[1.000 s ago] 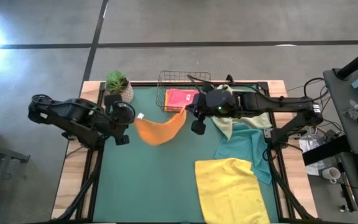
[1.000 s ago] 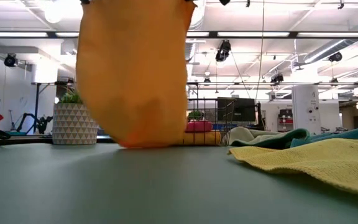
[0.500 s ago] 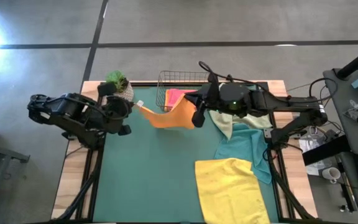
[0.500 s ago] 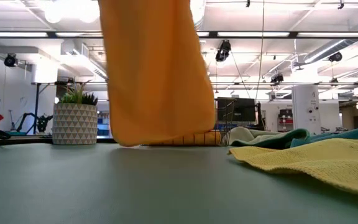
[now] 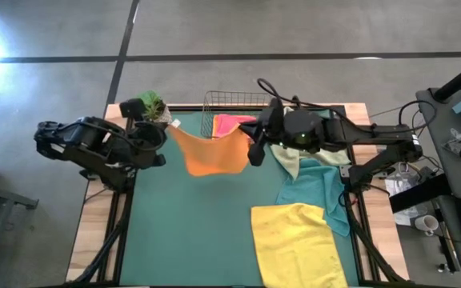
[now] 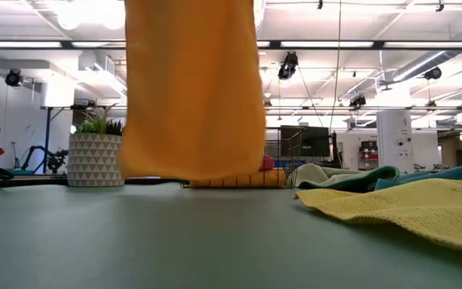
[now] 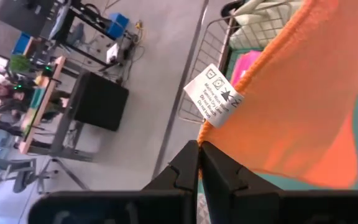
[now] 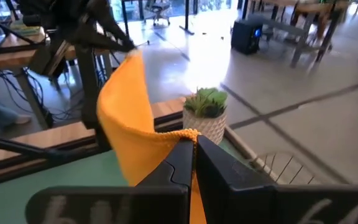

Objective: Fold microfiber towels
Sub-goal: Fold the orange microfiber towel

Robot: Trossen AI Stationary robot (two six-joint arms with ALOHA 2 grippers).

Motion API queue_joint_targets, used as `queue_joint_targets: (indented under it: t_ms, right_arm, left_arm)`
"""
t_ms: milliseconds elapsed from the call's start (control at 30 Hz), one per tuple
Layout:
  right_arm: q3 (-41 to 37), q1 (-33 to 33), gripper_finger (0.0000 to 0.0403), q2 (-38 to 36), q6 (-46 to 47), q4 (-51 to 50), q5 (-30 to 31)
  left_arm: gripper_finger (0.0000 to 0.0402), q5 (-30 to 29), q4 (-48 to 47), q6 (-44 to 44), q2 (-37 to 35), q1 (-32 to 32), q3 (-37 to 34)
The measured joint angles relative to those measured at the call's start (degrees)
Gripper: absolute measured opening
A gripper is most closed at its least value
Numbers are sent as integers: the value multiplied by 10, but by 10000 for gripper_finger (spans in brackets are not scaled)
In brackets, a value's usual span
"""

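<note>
Orange towel (image 5: 212,152) pinched at one top corner by each hand, left hand (image 5: 164,128) and right hand (image 5: 252,149): best kept level and taut, then lowered flat onto desk (image 5: 198,232).

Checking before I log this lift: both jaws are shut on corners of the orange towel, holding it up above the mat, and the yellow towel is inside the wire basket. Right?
Not quite. The yellow towel lies spread on the green mat, near its front right, as the high view shows; the wire basket holds a pink towel. The rest stands: left gripper and right gripper hold the orange towel up by its corners.
</note>
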Motion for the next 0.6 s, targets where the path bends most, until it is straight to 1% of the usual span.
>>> queue_joint_targets:
  t_ms: [167,300,467,600]
  right_arm:
    - [0,2,8,2,19,-20,1]
    - [0,-3,8,8,-8,-17,29]
    - [0,-15,8,11,-22,-17,33]
    - [0,-6,8,16,-4,-19,28]
  left_arm:
    - [0,0,-4,12,-2,3,9]
    - [0,-3,-4,44,-2,13,8]
    - [0,-20,-4,91,4,43,8]
    - [0,-13,-4,88,-1,45,8]
